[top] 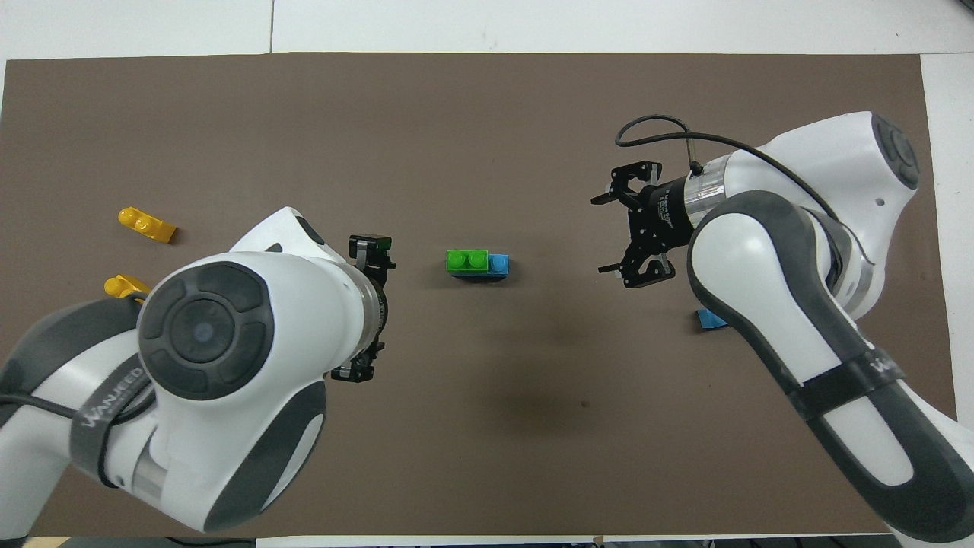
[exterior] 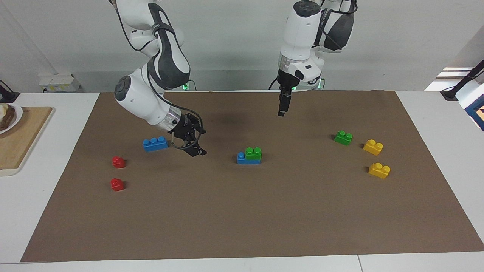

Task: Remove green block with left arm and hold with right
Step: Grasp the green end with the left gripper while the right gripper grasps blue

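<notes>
Overhead view: green block [top: 466, 260] (studs up) lengthwise along blue brick [top: 498, 264].

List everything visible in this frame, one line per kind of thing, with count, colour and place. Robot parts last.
Mat: one, brown, covering most of the table.
Green block: one, green, mid-mat, stacked on a blue brick.
Loose green brick: one, green, toward the left arm's end.
Yellow bricks: two, yellow, beside the loose green brick.
Loose blue brick: one, blue, toward the right arm's end.
Red bricks: two, red, right arm's end.
Board: one, wooden, off the mat, carrying a plate.
Left claw: raised, pointing down over bare mat.
Right claw: open, raised beside the loose blue brick.
</notes>
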